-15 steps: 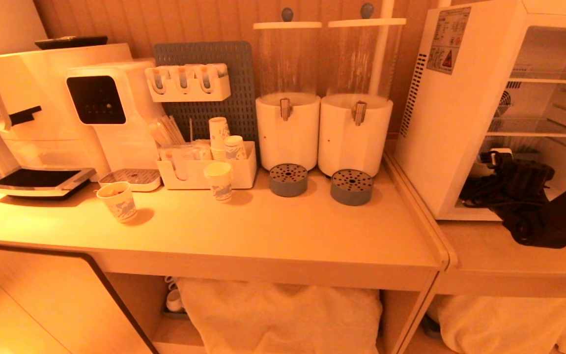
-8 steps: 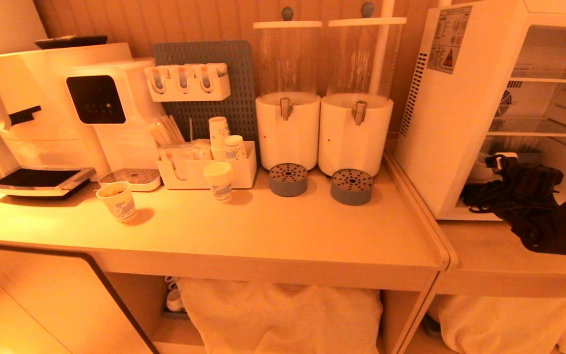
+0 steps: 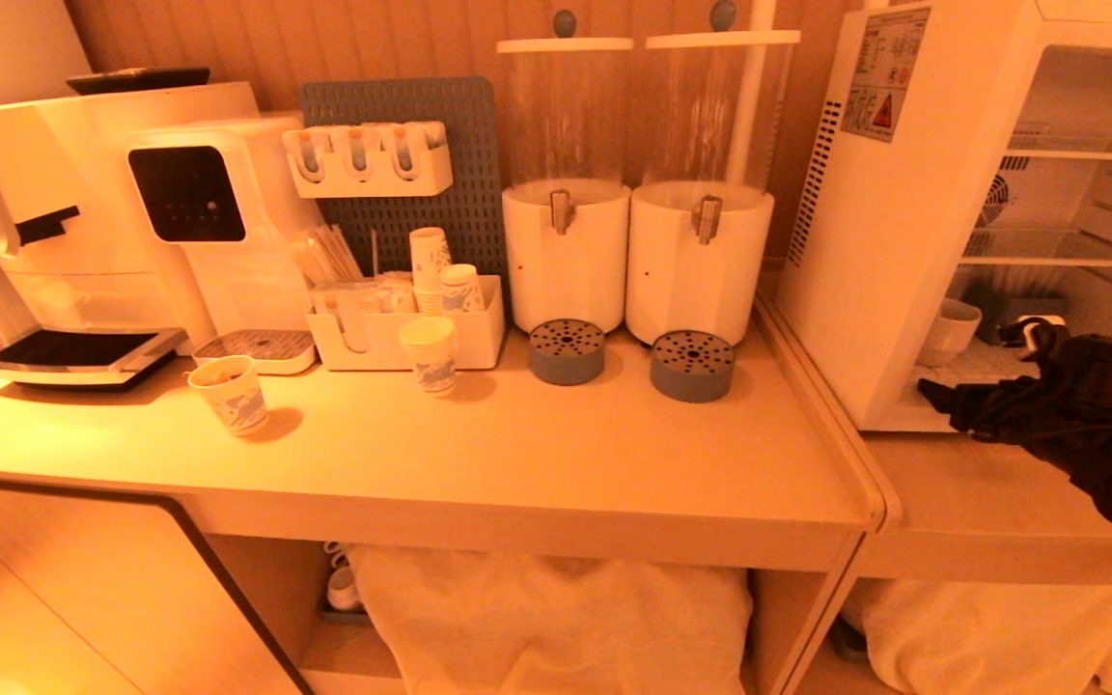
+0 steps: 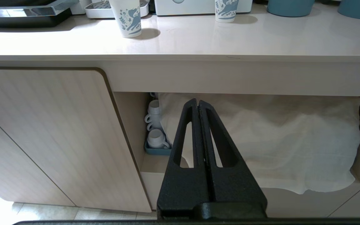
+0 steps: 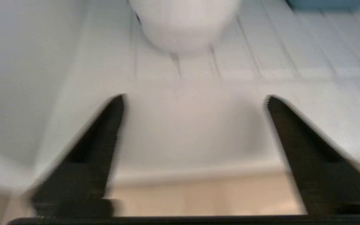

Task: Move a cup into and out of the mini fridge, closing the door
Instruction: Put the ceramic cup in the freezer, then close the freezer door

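Head view: we see the small squat white ceramic cup (image 3: 948, 330) standing on the floor of the white boxy mini fridge (image 3: 889, 212), near its left wall. Our right end effector (image 5: 195, 103) gapes empty just outside; our left end effector (image 4: 198, 104) is pressed closed below the desk (image 3: 517, 454).

Right wrist view smeared: cup (image 5: 184, 25) cut at the top edge, handle indiscernible. Head view crops the fridge (image 3: 889, 232) on the right, door not visible. Right gripper (image 3: 952, 401) fingers merge into dark arm.
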Controlling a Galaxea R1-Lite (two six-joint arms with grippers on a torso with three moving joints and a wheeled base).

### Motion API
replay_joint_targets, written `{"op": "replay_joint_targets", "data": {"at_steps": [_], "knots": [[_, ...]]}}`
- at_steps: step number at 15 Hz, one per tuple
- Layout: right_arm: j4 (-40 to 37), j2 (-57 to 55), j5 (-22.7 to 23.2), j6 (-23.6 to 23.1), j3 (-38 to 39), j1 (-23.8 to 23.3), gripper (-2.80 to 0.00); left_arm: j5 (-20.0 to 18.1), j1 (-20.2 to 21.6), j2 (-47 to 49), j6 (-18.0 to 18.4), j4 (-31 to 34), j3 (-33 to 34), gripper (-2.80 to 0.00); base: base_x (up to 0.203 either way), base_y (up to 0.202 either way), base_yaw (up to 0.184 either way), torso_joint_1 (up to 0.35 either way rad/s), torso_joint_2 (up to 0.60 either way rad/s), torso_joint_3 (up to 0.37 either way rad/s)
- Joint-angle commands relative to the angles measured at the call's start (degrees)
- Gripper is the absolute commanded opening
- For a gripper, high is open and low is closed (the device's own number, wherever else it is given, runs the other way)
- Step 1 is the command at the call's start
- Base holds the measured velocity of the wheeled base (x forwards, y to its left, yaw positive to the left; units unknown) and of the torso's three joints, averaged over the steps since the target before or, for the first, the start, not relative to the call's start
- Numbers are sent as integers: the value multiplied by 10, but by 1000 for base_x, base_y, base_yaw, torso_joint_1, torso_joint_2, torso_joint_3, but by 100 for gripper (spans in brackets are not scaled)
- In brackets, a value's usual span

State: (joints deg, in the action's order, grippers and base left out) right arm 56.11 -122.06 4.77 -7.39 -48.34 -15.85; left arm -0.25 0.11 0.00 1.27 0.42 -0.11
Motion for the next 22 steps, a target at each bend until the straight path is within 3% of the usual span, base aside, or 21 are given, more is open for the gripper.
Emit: {"op": "replay_joint_targets", "data": {"at_steps": [1,8,11,13,17,19,20,22], "knots": [[26,61,5,2,42,-9,-280,0,0,0,0,0,0,-280,0,0,0,0,0,0],[42,262,62,4,194,-42,-280,0,0,0,0,0,0,-280,0,0,0,0,0,0],[-25,411,93,7,239,-45,-280,0,0,0,1,0,0,-280,0,0,0,0,0,0],[-136,543,132,14,245,-45,-280,-1,0,0,0,0,0,-280,0,0,0,0,0,0],[-466,795,231,23,217,-45,-280,-1,0,0,-6,0,-1,-280,0,0,0,0,0,0],[-592,891,271,23,202,-39,-280,-1,0,0,-3,0,-1,-280,0,0,0,0,0,0],[-650,928,285,23,193,-26,-280,-1,0,0,-2,0,-1,-280,0,0,0,0,0,0],[-764,990,296,23,156,46,-280,-1,0,0,-5,0,-1,-280,0,0,0,0,0,0]]}}
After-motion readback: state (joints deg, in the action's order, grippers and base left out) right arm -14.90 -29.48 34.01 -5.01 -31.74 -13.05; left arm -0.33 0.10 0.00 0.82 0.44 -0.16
